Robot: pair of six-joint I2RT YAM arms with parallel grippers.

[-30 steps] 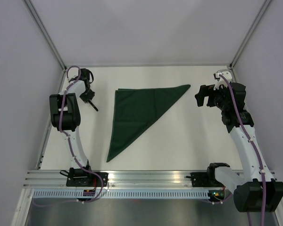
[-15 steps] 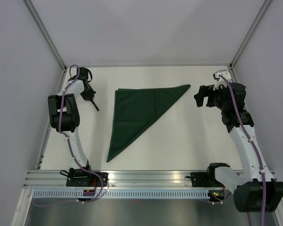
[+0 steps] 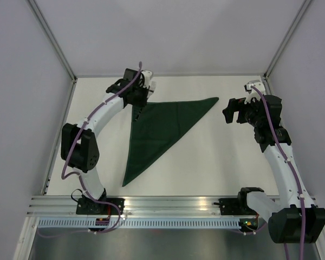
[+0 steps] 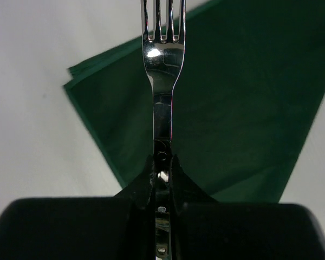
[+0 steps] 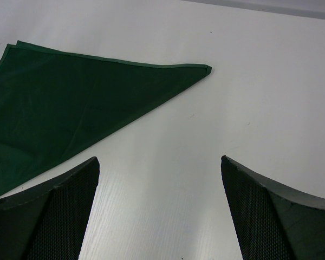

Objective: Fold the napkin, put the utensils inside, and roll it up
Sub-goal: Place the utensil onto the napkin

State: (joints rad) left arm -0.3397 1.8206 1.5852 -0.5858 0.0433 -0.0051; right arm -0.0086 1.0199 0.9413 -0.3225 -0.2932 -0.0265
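The dark green napkin (image 3: 161,127) lies folded into a triangle on the white table, its long tip pointing toward the near edge. My left gripper (image 3: 137,104) hangs over the napkin's far-left corner. In the left wrist view the left gripper (image 4: 162,160) is shut on the handle of a shiny metal fork (image 4: 163,65), whose tines point away over the napkin (image 4: 249,103). My right gripper (image 3: 231,111) hovers just right of the napkin's right tip. In its wrist view the right gripper (image 5: 159,160) is open with only bare table between its fingers, and the napkin (image 5: 70,92) lies to the upper left.
Grey walls with metal corner posts close the table (image 3: 222,157) on the far, left and right sides. An aluminium rail (image 3: 168,208) carrying both arm bases runs along the near edge. No other utensil shows.
My left gripper has closed on the fork, and the left arm has swung from the table's far-left edge to above the napkin's far-left corner. The right arm has stayed put.
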